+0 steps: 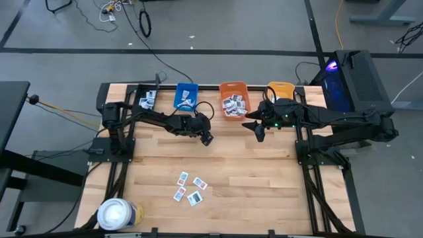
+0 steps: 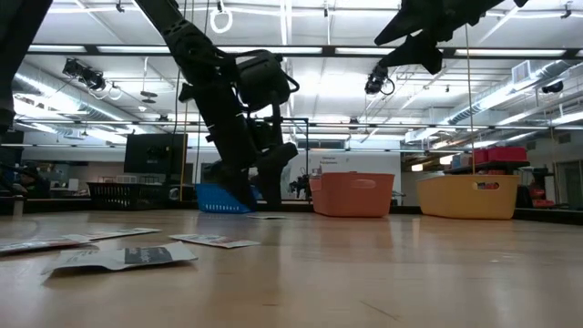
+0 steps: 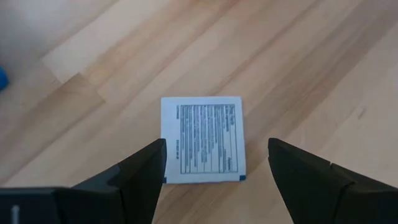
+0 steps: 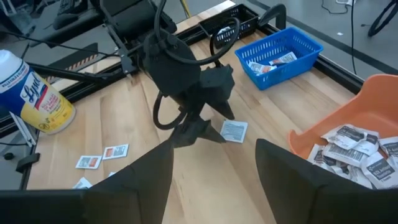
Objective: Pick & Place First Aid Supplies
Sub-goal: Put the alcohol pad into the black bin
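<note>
1. Left tool [image 1: 207, 138] sits centre frame in the high view, low over the wooden counter [image 1: 264, 172], just below the blue bin [image 1: 186, 95]. Fingers spread wide, nothing between them.
2. Left wrist view: one white packet with blue print [image 3: 203, 139] lies flat on the counter right under the left tool, showing in the gap between its two dark fingers [image 3: 140, 174]. Contact can't be told.
3. Same packet [image 4: 234, 130] shows in the right wrist view, centre, just beside the left tool's tip.
4. Right tool [image 1: 258, 131] is right of centre in the high view, raised, below the orange bin [image 1: 233, 98] and near the yellow bin [image 1: 280, 88]. Jaws apart, empty.
5. Low view: the right arm hangs at the upper right, well above the counter; the left arm comes down left of centre, its tool close to the counter in front of the blue bin.
6. Loose cluster of small packets [image 1: 189, 188] in the lower centre of the high view, white with red or blue print, well apart from both tools.
7. More packets lie in the orange bin [image 4: 356, 149], a few items in the blue bin [image 4: 268, 62], and some in a black basket at upper left [image 1: 147, 100].
8. White wipes canister with yellow-blue band [image 1: 119, 214] lies at lower left of the counter.
</note>
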